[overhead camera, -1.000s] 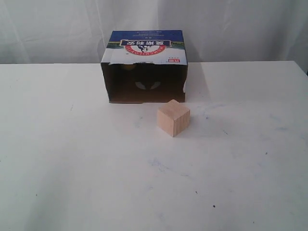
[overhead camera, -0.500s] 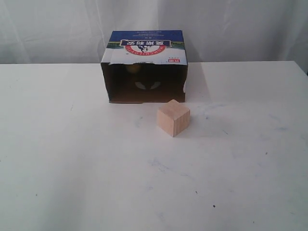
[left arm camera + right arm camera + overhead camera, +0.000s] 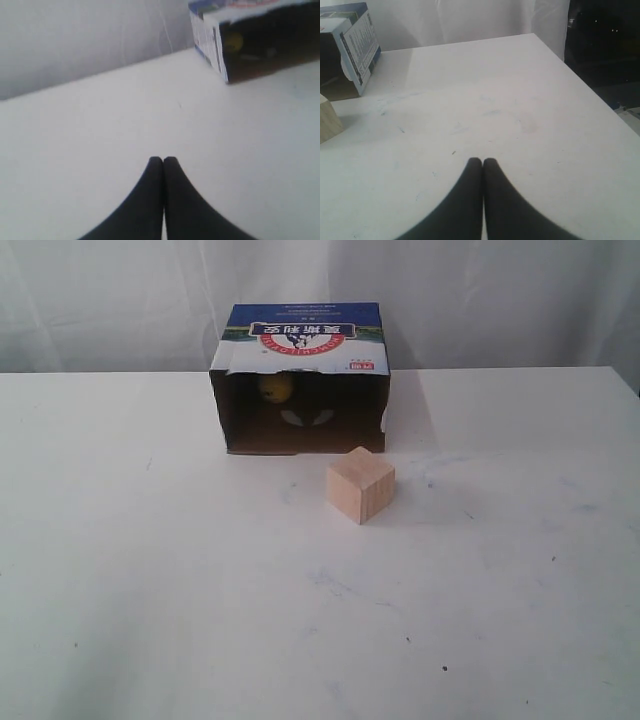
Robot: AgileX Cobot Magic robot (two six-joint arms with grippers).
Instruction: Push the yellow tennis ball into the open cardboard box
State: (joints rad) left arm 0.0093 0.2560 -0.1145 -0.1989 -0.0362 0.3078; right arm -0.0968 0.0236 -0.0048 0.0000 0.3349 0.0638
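Observation:
The yellow tennis ball (image 3: 276,388) lies inside the open cardboard box (image 3: 300,335), deep in its dark interior toward the left wall; it also shows as the ball (image 3: 233,42) within the box (image 3: 207,35) in the left wrist view. The box stands at the table's back middle, blue printed panel on top, its opening toward the exterior camera. My left gripper (image 3: 163,160) is shut with nothing in it, well away from the box. My right gripper (image 3: 483,161) is shut and empty over bare table, with the box's side (image 3: 360,37) far off. Neither gripper shows in the exterior view.
A pale wooden cube (image 3: 360,484) sits on the white table (image 3: 150,590) just in front of the box's right corner, and its edge (image 3: 329,120) shows in the right wrist view. The table's right edge (image 3: 600,95) drops off to a dark area.
The yellow ball has come further into sight inside the box, lower and clearer than before. The box and cube have not moved.

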